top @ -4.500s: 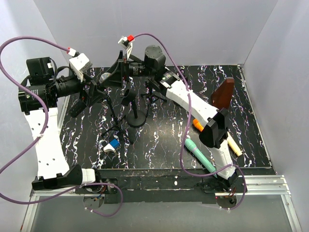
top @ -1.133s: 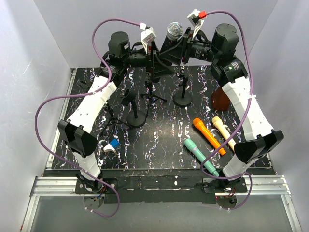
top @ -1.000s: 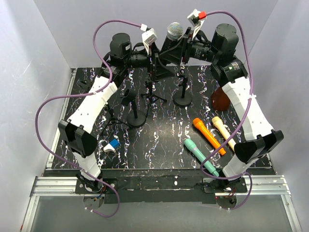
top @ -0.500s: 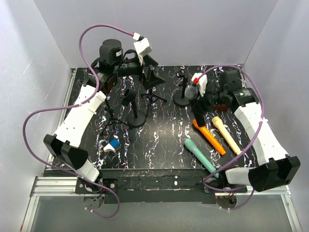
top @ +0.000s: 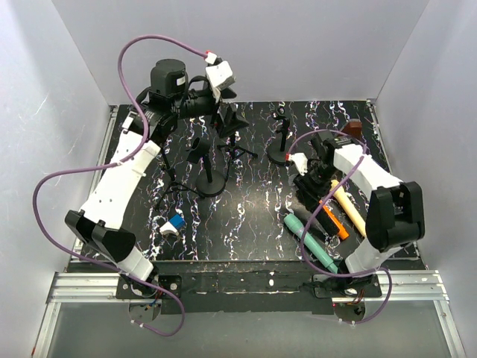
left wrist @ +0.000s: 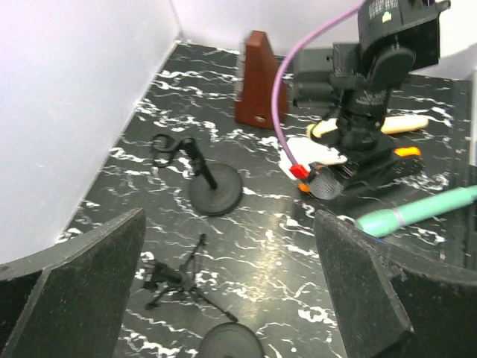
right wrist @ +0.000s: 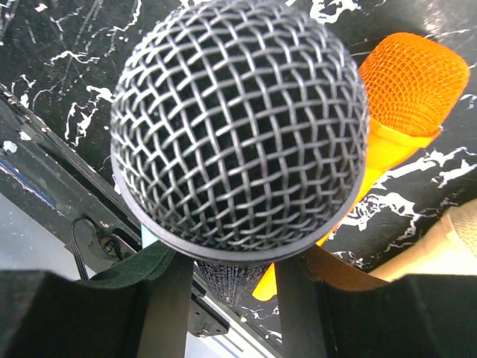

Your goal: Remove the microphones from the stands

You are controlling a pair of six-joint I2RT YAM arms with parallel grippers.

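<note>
My right gripper [top: 313, 194] is shut on the handle of the black microphone, whose grey mesh head [right wrist: 238, 127] fills the right wrist view above the fingers [right wrist: 160, 298]. It holds the microphone [left wrist: 328, 181] low over the table, between the orange mic [top: 333, 218] and the green mic [top: 307, 237]. The round-based stand [top: 283, 155] is behind it, its clip [top: 281, 119] empty. My left gripper [top: 231, 119] hangs open, high at the back left, with nothing between its fingers [left wrist: 82, 283].
A cream mic [top: 350, 209] lies right of the orange one. A second round-based stand [top: 211, 181] and a small tripod stand [top: 237, 146] are mid-table. A brown metronome [left wrist: 257, 89] is by the right wall, and a blue-white piece [top: 173, 224] lies front left.
The right arm came down from high at the back with the microphone, to the table by the coloured mics. The left gripper opened and drew back to the left.
</note>
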